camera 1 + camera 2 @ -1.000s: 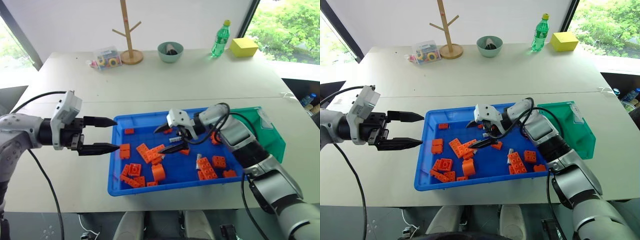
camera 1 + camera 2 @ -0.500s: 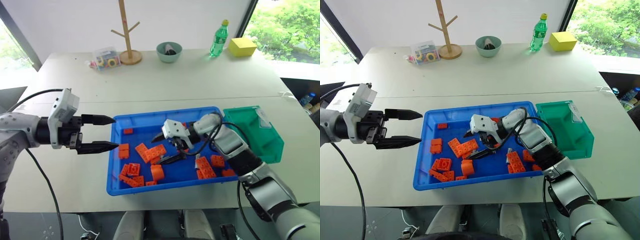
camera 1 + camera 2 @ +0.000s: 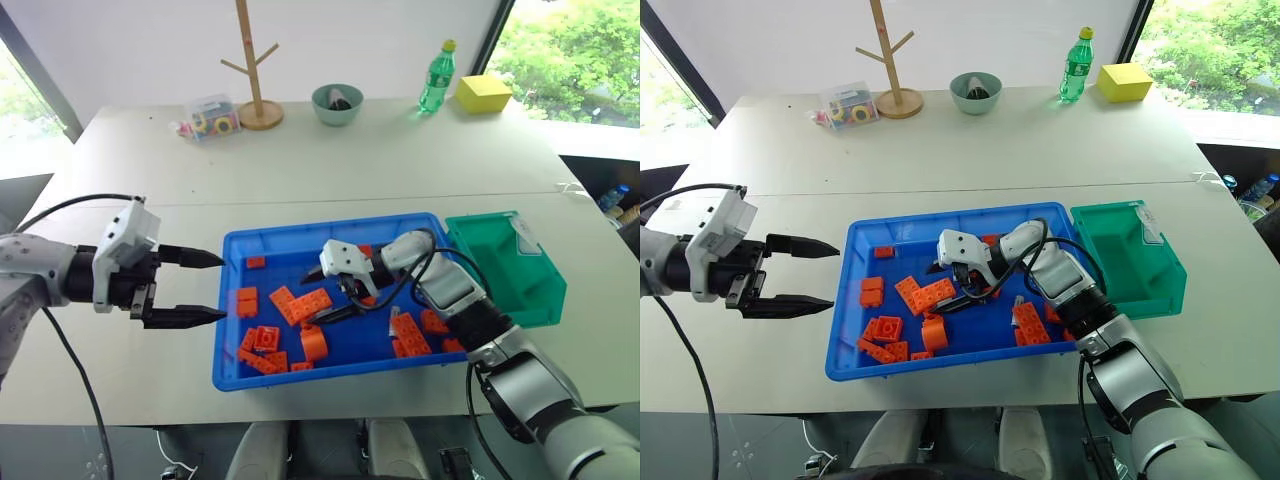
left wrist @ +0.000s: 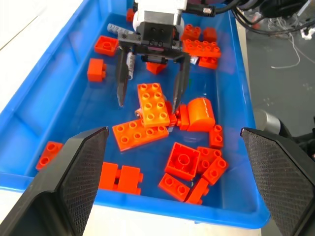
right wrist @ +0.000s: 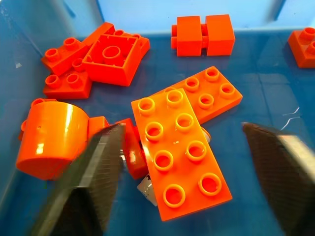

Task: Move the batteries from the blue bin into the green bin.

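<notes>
The blue bin sits at the near edge of the table, and everything turns on it. Just past its right rim stands the green bin. The right gripper is down inside the blue bin near its middle, its fingers spread apart on either side of a long orange brick, not clamped on it. A silver battery lies beside one finger, another nearer the bin's right side. The left gripper hovers just outside the bin's left rim, fingers wide apart and holding nothing, with bare tabletop around it.
</notes>
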You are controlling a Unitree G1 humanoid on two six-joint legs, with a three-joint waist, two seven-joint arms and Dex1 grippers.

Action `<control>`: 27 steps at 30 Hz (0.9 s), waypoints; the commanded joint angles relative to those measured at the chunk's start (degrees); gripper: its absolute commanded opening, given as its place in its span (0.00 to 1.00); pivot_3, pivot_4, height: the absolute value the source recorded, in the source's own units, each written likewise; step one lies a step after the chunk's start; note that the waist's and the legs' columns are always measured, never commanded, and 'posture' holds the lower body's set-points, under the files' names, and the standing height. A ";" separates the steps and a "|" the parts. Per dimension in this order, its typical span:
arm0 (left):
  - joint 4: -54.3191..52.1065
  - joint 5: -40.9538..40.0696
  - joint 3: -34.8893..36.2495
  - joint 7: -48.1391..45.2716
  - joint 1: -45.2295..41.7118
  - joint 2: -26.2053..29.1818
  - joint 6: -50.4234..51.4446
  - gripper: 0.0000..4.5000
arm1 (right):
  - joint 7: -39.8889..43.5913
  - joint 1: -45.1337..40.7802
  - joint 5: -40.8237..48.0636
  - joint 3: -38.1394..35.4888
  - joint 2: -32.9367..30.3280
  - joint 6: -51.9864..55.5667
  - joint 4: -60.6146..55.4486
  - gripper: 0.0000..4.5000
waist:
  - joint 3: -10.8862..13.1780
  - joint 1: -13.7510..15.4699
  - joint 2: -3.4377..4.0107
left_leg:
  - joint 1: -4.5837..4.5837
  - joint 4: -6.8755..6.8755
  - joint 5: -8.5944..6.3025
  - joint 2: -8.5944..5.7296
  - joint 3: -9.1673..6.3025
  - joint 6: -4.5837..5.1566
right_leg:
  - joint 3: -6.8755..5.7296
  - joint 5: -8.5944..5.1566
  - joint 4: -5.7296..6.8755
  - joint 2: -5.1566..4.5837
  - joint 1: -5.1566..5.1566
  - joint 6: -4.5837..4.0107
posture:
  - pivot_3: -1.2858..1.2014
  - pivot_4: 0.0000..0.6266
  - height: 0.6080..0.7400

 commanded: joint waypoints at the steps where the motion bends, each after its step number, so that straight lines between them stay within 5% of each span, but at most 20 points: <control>1: 1.65 -0.67 2.82 4.48 -1.90 -4.97 -3.67 1.00 | 0.42 -0.69 0.83 -1.52 0.40 0.05 -1.60 0.43 | 0.00 0.14 0.00 | 0.00 0.01 0.00 0.00 -0.01 0.00 | 0.00 0.00 0.00 0.00 0.02 0.00 | 0.52 0.24 0.72; 3: 2.32 0.52 2.83 5.25 -1.05 -6.60 -5.38 1.00 | 0.45 -0.67 0.95 -1.65 0.41 0.37 -1.86 0.26 | 0.00 0.12 -0.01 | 0.00 0.03 0.00 0.00 -0.01 -0.01 | 0.00 0.01 0.02 0.00 0.02 0.01 | 0.52 0.24 0.72; 11: 2.57 -0.20 3.37 4.56 2.53 -6.75 -6.12 1.00 | -2.30 -5.68 3.13 -6.45 2.17 3.55 0.68 0.26 | 0.00 -0.04 -0.01 | 0.00 -0.02 0.02 0.01 -0.01 -0.04 | 0.03 0.03 0.04 0.00 -0.05 -0.04 | 0.52 0.24 0.72; 18: 1.74 -0.92 2.79 3.06 3.75 -5.63 -5.32 1.00 | -12.99 -14.53 -1.56 -9.61 6.78 -1.72 18.13 0.26 | -0.01 -0.02 -0.04 | 0.01 -0.09 0.06 0.01 -0.04 -0.11 | 0.02 0.07 0.03 0.03 -0.08 -0.12 | 0.52 0.24 0.72; 24: 1.72 -0.10 2.43 2.91 3.86 -5.23 -5.79 1.00 | -12.95 -13.13 -2.44 -9.08 8.71 -1.57 18.25 0.93 | -0.01 -0.21 -0.03 | 0.01 -0.12 0.09 0.01 -0.02 -0.15 | 0.03 0.07 0.03 0.02 -0.09 -0.12 | 0.52 0.24 0.72; 27: 1.60 -0.28 2.38 3.02 3.69 -5.20 -5.57 1.00 | -11.87 -11.99 -1.94 -9.45 7.98 0.10 14.73 0.99 | 0.00 -0.20 -0.01 | 0.01 -0.12 0.09 0.00 -0.02 -0.15 | 0.04 0.08 0.04 0.02 -0.10 -0.12 | 0.52 0.24 0.72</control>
